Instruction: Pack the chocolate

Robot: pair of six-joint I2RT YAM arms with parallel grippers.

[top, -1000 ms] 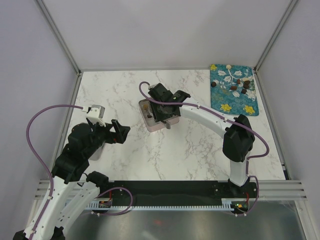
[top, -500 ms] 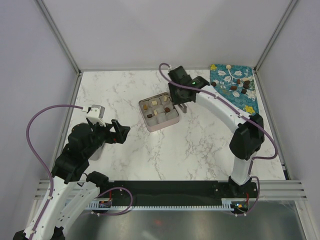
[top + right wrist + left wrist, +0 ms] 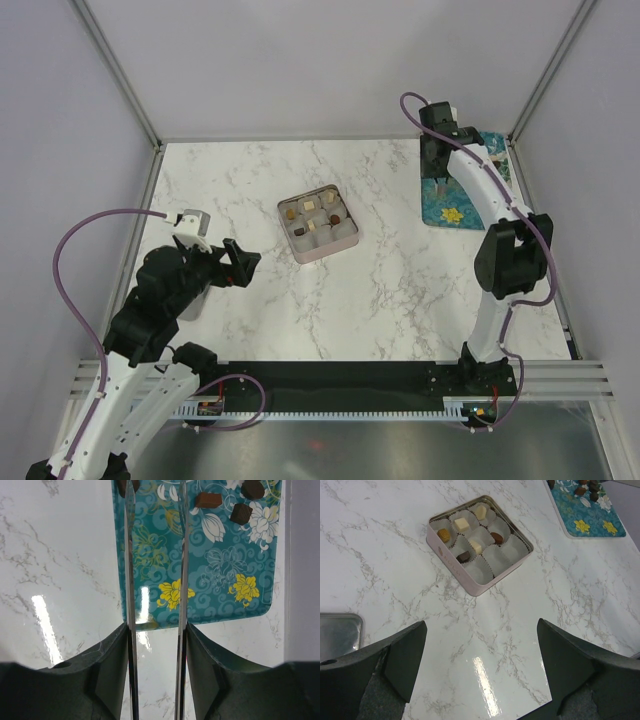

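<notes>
A: Entry one, right gripper (image 3: 156, 635). Condition?

B: Clenched on the tongs (image 3: 181, 580), one dark finger pressed against the outside of each metal blade. The blades stand apart and run straight ahead, off the top edge of the wrist view, so their tips cannot be seen.

A: What lies beneath that tool?

B: A teal flowered tray (image 3: 220, 580), its near edge just ahead of the fingers, on the marble table (image 3: 420, 595).

A: Entry two, the chocolate (image 3: 208, 500). Location?

B: Two lots. First lot is loose on the tray, ahead of the gripper: three brown and dark squares to the right of the right blade, and one dark piece at the left blade near the top edge. Whether that piece touches the blade cannot be told.

A: Second lot?

B: In a square pink tin (image 3: 452, 562) well to the left of the right gripper. Six pieces, cream, yellowish and brown, each in its own white paper cup.

A: Entry three, left gripper (image 3: 481, 630)?

B: Released, its fingers spread wide, holding nothing. The tin sits ahead of it, slightly left of centre and well apart.
</notes>
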